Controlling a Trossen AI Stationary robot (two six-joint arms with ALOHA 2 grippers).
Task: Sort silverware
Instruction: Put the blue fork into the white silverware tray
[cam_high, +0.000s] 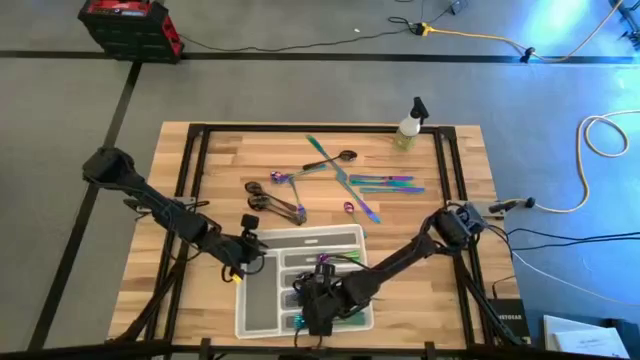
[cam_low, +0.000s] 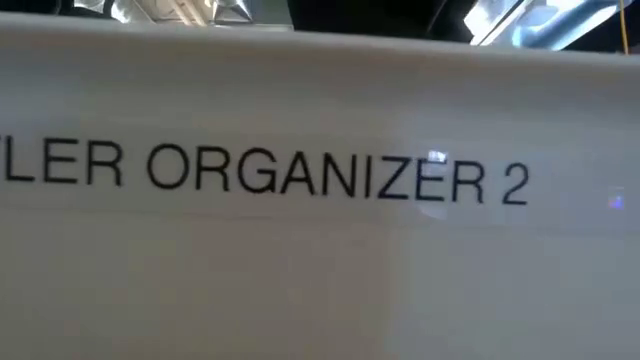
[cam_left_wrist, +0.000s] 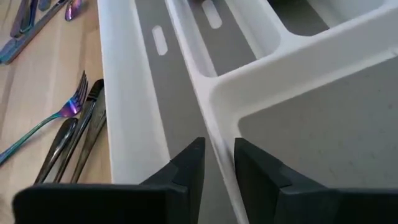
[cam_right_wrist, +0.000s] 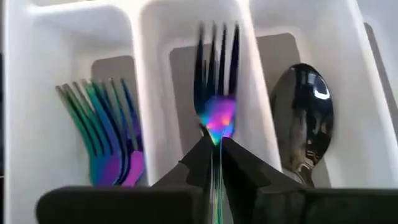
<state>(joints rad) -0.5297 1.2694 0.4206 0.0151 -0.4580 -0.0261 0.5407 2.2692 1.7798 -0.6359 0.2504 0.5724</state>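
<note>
The right hand (cam_right_wrist: 212, 155) is clamped on the neck of an iridescent fork (cam_right_wrist: 216, 93), just below the tines, and hangs over the middle slot of the tray (cam_high: 262, 300) at the near side of the tabletop (cam_high: 200, 180). The fork points straight out past the fingertips, tines over the slot's floor. In the neighbouring slots lie a stack of forks (cam_right_wrist: 102, 140) and a dark spoon (cam_right_wrist: 303, 121). The fork looks light, stiff and slick, so I judge that a grip on the narrow neck holds it best, though it could pivot or slip there. The left hand (cam_left_wrist: 217, 165), fingers slightly apart and holding nothing, straddles a divider wall at the tray's left end. Just beside it on the wood lie a fork (cam_left_wrist: 59, 118) and dark pieces (cam_left_wrist: 81, 140). More silverware (cam_high: 345, 180) is scattered farther off, near a spray bottle (cam_high: 409, 125) at the far edge.
</note>
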